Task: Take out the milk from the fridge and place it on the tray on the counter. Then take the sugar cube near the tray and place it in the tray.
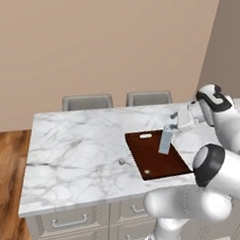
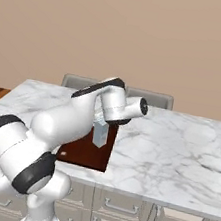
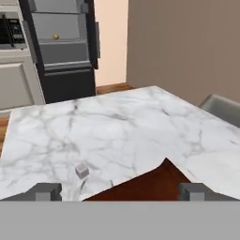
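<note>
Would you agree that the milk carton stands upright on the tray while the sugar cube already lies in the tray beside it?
Not quite: the milk does stand upright on the tray, but the sugar cube lies on the counter beside the tray, not in it, as the left base view shows.

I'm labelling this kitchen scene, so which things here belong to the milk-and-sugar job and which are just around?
Part of the job:
- milk, standing on the tray
- tray
- sugar cube, on the counter beside the tray
- counter
- fridge, open
- gripper, open

Just around:
- two grey chairs
- microwave
</note>
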Robot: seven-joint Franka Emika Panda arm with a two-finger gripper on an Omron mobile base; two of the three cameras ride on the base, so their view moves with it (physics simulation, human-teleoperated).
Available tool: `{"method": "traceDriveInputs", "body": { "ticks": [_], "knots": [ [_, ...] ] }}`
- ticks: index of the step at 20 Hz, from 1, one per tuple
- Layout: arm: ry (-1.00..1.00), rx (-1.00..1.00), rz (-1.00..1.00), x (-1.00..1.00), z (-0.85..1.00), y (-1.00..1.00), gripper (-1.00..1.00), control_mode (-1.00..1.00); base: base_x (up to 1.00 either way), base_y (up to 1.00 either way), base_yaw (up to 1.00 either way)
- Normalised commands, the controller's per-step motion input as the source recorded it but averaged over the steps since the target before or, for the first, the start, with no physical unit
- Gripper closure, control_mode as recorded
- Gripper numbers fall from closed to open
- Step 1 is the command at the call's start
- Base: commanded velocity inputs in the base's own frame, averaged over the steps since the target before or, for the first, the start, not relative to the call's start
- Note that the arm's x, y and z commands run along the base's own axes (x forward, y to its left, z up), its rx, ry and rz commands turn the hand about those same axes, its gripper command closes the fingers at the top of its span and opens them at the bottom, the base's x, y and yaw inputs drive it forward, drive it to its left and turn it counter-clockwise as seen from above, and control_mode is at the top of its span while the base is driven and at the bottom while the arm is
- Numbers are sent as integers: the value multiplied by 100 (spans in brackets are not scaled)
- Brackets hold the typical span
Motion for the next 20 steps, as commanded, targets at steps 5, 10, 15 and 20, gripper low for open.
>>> {"method": "traceDriveInputs", "body": {
  "ticks": [5,10,15,20],
  "knots": [
    [0,-24,-10,-51,24,100,-100,-100,0,0,0],
    [6,-32,-11,-43,2,99,-100,-100,0,0,0],
    [21,-27,-16,-29,0,82,-100,-100,0,0,0],
    [37,0,-11,-8,-3,36,-100,-100,0,0,0]
  ]
}}
